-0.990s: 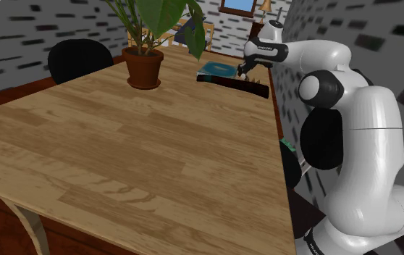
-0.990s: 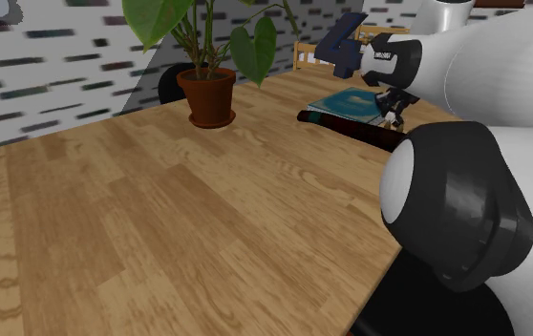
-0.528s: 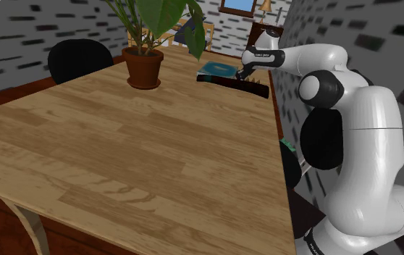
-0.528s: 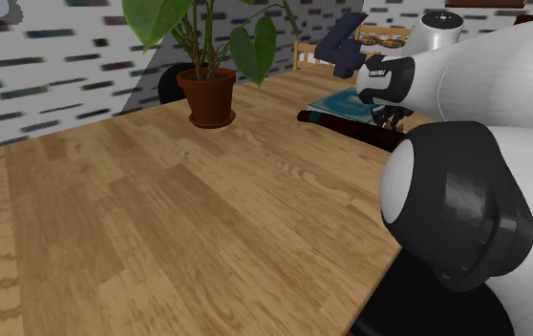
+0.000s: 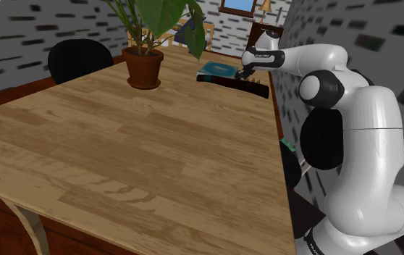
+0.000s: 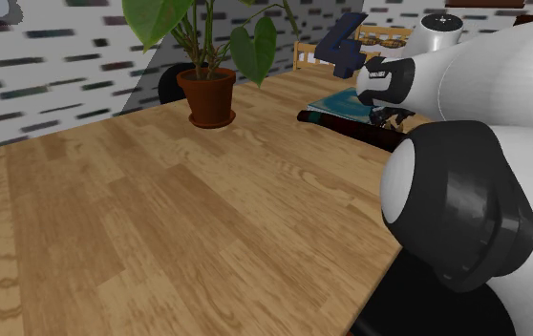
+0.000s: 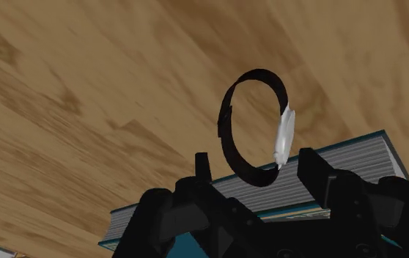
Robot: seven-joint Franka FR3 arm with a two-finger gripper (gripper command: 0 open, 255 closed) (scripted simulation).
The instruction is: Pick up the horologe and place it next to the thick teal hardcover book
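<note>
**Gripper open at the book, watch between its fingers**

1. Gripper (image 7: pixel 259 166): the 2 black fingers (image 7: pixel 203 164) stand well apart. A gap shows between each finger and the watch, so nothing is clasped.

2. Horologe: a black ring-shaped wristwatch (image 7: pixel 254 124) with a white dial on one side of the band. It stands on edge between the fingertips. Its lower arc overlaps the grey page block of the book. Whether it rests on the wood cannot be told.

3. Book (image 7: pixel 342 163): thick, teal cover, lying flat directly below the gripper. In the shoulder view the book (image 5: pixel 214 69) lies at the far end of the table (image 5: pixel 121 145), near the edge on the arm's side. The gripper (image 5: pixel 242 72) hangs low at the end of the book nearest the arm.

4. In the second exterior view the gripper (image 6: pixel 389 114) sits low over the book (image 6: pixel 343 100).

5. Other items: a potted plant (image 5: pixel 142 67) stands on the table well apart from the book, toward the shoulder view's left. A black chair (image 5: pixel 79 58) stands beyond the table's edge.
</note>
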